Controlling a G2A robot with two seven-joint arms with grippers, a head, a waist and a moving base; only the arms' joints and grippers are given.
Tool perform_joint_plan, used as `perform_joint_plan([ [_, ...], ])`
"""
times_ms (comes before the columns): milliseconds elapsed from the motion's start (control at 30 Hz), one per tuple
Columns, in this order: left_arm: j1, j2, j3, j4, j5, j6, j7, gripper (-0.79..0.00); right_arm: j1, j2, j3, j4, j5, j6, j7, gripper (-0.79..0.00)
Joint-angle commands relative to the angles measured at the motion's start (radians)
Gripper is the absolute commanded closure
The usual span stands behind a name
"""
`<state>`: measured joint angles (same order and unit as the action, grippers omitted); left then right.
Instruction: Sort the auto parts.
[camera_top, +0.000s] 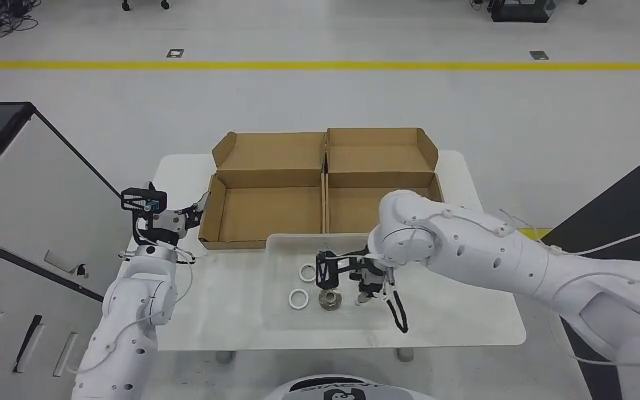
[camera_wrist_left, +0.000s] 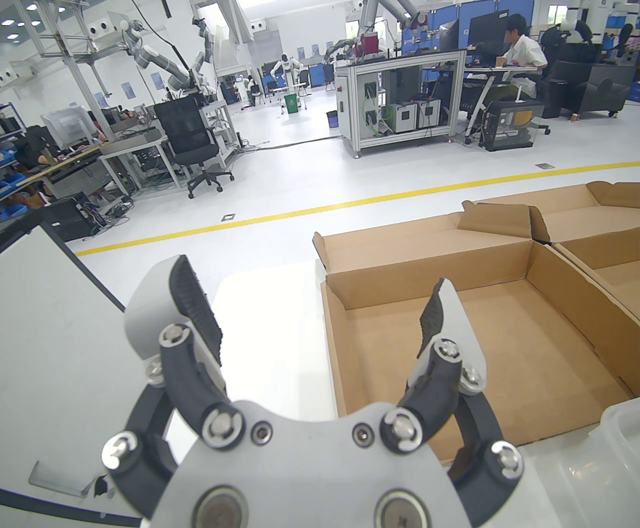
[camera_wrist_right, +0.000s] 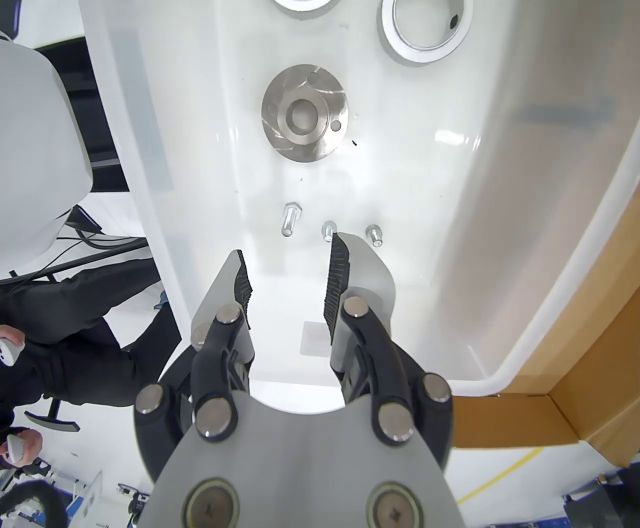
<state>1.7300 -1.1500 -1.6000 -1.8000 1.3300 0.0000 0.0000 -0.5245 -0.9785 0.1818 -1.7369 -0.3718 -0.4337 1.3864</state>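
Note:
A clear plastic tray (camera_top: 290, 241) on the white table holds a round metal flange (camera_top: 328, 298), two white rings (camera_top: 306, 272) and small bolts. My right gripper (camera_top: 347, 276) hangs part open above the tray (camera_wrist_right: 500, 200). Its fingertips (camera_wrist_right: 340, 250) are just short of three upright bolts (camera_wrist_right: 290, 218), with nothing between them. Beyond the bolts lie the flange (camera_wrist_right: 304, 113) and a ring (camera_wrist_right: 427, 25). My left gripper (camera_wrist_left: 310, 275) stands open and empty at the left box's outer side (camera_top: 190, 216).
Two open cardboard boxes, left (camera_top: 270, 210) and right (camera_top: 380, 205), sit side by side behind the tray. The left box (camera_wrist_left: 475, 340) is empty inside. The tray's corner (camera_wrist_left: 620, 425) lies near the left gripper. The table edge (camera_top: 160, 250) is close on the left.

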Motion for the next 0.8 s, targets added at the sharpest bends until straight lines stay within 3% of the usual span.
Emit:
perform_joint_plan([
  [0,0.000,0.000,0.000,0.000,0.000,0.000,0.000,-0.785,0.003,-0.004,-0.011,0.007,0.007,-0.001,-0.001,-0.366],
  [767,0.000,0.000,0.000,0.000,0.000,0.000,0.000,-0.785,-0.057,-0.071,-0.012,0.076,-0.047,0.015,0.015,-0.372],
])
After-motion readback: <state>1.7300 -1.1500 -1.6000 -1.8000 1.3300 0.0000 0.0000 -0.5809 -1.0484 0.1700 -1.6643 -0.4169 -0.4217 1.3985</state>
